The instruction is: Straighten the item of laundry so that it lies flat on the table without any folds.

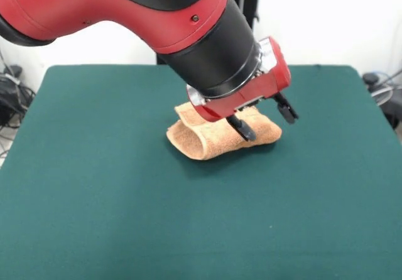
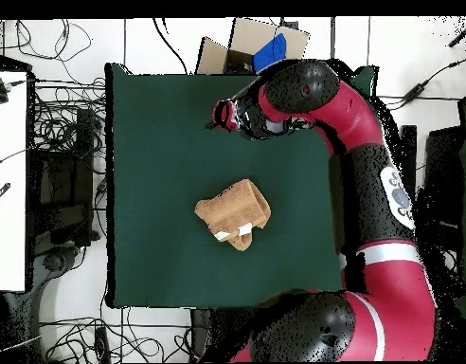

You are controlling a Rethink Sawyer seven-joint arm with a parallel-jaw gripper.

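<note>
The claw [image 1: 269, 120] is seen released in the front view, its two black fingers [image 1: 242, 128] spread apart with nothing held between them. One finger is seen in front of the towel's top fold, the other out to the side over bare green cloth; whether either finger touches the towel cannot be told from this view. In the overhead view the claw [image 2: 221, 114] is seen apart from the towel, toward the counter's edge that lies away from the robot's base, so it appears to be raised above the surface. The claw is carried on a red wrist block with a metal ring, behind which the thick black and red arm [image 1: 125, 10] is tilted down from above.

The orange-tan towel [image 1: 210, 139] is found near the middle of the counter [image 1: 94, 198], well apart from every edge. It is not spread flat: it is doubled over on itself, so that a rounded fold with an open loop is shown toward the camera in the front view. In the overhead view the towel [image 2: 233, 212] is seen as a crumpled, skewed patch, with small white tags [image 2: 244, 230] at the edge nearest the robot's base.

Beyond the counter's edges, tangled cables [image 2: 57, 123] on a light floor and a cardboard box [image 2: 265, 43] with something blue in it are seen.
</note>
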